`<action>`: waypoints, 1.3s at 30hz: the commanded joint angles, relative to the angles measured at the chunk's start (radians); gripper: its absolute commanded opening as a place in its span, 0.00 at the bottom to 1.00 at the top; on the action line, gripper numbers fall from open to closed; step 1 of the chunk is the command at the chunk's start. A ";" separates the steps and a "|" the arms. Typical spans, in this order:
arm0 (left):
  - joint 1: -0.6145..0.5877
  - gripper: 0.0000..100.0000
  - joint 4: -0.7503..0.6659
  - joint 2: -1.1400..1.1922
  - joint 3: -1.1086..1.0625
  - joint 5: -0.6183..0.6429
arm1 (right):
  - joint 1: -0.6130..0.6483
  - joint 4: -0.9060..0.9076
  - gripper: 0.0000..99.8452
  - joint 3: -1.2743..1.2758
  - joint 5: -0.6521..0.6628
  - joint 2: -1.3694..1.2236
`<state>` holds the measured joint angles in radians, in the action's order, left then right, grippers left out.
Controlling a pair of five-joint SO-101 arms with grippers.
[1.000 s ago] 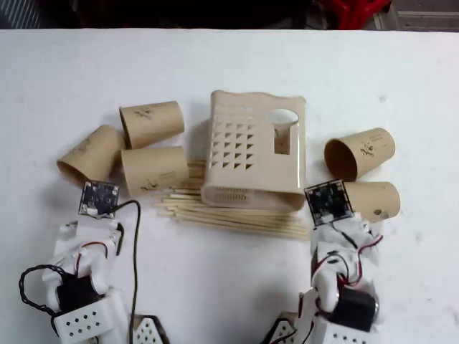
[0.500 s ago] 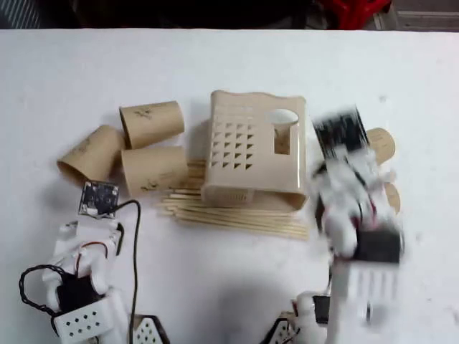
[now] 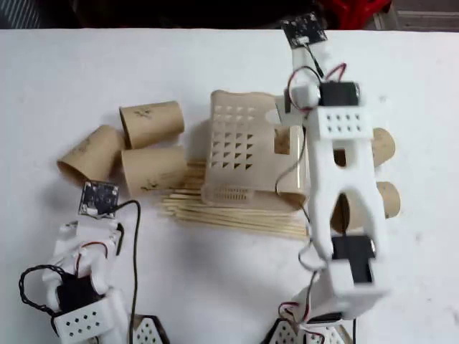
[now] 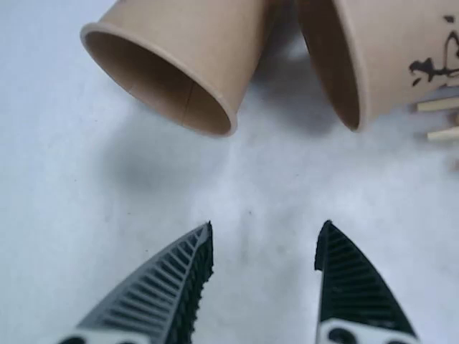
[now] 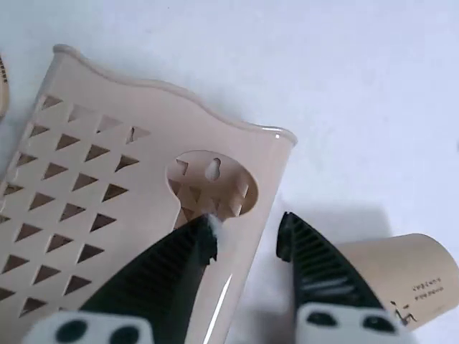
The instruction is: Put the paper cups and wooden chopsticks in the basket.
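Observation:
A beige perforated basket (image 3: 237, 143) lies on its side mid-table, resting on a spread of wooden chopsticks (image 3: 229, 218). Three paper cups (image 3: 150, 122) lie tipped over to its left. Two more cups (image 3: 387, 197) lie to its right, partly hidden by my right arm (image 3: 337, 165). That arm stretches over the basket's right side. My right gripper (image 5: 246, 222) is open and straddles the basket (image 5: 107, 179) wall beside the handle hole, with a cup (image 5: 401, 279) close by. My left gripper (image 4: 265, 229) is open near the table's front left, facing two cups (image 4: 179, 57) and some chopstick ends (image 4: 437, 118).
White table (image 3: 72, 72) with free room at the back and far left. Dark clutter and something red lie beyond the back edge. A black cable (image 3: 135, 251) runs along the left arm.
My right arm has swung from the table's front edge forward over the basket's right side. The left arm, cups and basket have not moved.

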<state>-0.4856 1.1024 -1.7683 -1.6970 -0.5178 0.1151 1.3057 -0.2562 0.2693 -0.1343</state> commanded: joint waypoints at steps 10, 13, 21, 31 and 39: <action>0.012 0.24 -0.025 -0.005 0.002 0.012 | -0.016 0.004 0.23 -0.377 -0.006 -0.418; 0.012 0.24 -0.025 -0.005 0.002 0.012 | -0.031 0.001 0.23 -0.427 -0.006 -0.487; 0.012 0.24 -0.025 -0.005 0.002 0.012 | -0.039 0.002 0.19 -0.522 -0.006 -0.642; 0.012 0.24 -0.025 -0.005 0.002 0.012 | -0.050 0.064 0.02 -0.707 -0.044 -0.711; 0.012 0.24 -0.025 -0.005 0.002 0.012 | -0.044 0.289 0.01 -1.011 -0.086 -0.639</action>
<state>-0.4856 1.1024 -1.7683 -1.6970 -0.5178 0.0783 1.4975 -1.0756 0.2018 -0.8738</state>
